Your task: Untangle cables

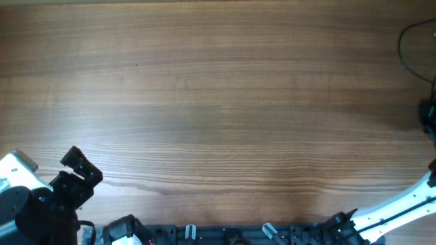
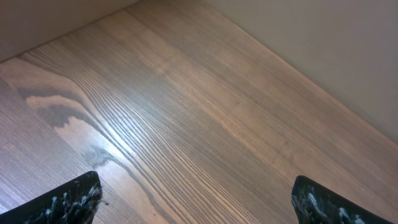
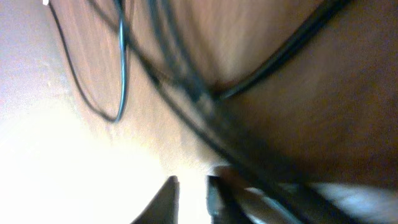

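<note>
Overhead progress: thin black cords (image 1: 401, 46) looped far right, apparently tangled; sorting remains.
Left gripper (image 2: 196, 190): released, empty.
Right gripper (image 3: 191, 196): grip unclear.

I see my black left end effector (image 2: 196, 202) spread wide at near left, while my black right end effector (image 3: 191, 198), reaching far right, shows narrowly parted fingers.

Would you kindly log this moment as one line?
left claw: open over brown wooden table | right claw: near thin black cords, view blurred, grip unclear
</note>
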